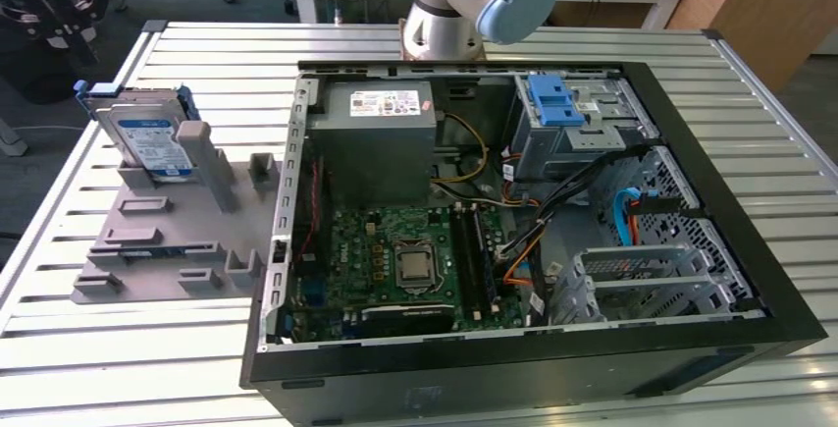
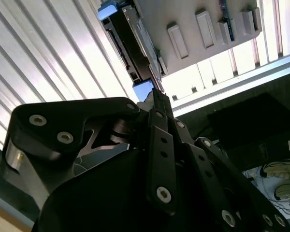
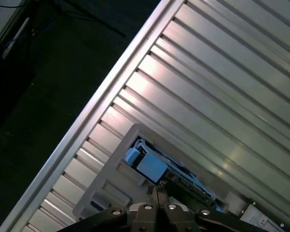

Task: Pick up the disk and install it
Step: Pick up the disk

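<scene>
The disk [image 1: 148, 142] is a silver hard drive with a blue-and-white label and blue side rails. It stands on edge in a grey plastic holder [image 1: 157, 240] on the slatted table, at the exterior view's left. My gripper [image 1: 77, 39] hangs above and beyond the disk, apart from it. In the first wrist view the fingertips [image 3: 154, 192] meet with nothing between them, just short of the disk's blue rail [image 3: 152, 166]. In the second wrist view the gripper [image 2: 157, 96] points at the end of the disk [image 2: 135, 43].
An open black computer case [image 1: 733, 201] lies on the table, with a motherboard [image 1: 406, 260], a grey power-supply box [image 1: 380, 118] and a drive cage with a blue latch [image 1: 556, 108]. The arm's base [image 1: 458, 5] stands behind the case. The table edge [image 3: 87, 121] is close to the holder.
</scene>
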`<state>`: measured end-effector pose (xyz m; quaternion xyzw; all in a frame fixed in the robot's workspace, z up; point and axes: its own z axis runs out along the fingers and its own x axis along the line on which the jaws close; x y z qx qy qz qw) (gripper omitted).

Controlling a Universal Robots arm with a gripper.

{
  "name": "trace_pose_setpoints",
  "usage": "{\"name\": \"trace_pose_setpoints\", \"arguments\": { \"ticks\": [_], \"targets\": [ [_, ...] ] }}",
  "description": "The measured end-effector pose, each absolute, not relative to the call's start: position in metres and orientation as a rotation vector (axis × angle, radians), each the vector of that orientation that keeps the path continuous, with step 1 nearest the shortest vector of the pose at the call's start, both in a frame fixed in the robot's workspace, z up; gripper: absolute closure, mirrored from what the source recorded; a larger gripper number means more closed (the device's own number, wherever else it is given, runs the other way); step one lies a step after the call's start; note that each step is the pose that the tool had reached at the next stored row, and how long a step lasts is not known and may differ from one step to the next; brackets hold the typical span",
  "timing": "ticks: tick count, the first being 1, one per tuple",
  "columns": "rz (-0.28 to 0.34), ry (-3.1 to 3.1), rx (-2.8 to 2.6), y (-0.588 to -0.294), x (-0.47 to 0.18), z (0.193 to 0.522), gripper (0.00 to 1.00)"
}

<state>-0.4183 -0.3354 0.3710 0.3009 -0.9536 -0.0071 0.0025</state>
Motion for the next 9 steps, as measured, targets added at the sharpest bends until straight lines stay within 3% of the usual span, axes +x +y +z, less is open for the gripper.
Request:
{"name": "trace_pose_setpoints", "arguments": {
  "ticks": [9],
  "targets": [
    [-0.022,-2.953,1.055,-0.3354,-0.4183,0.3710,0.89]
  ]
}}
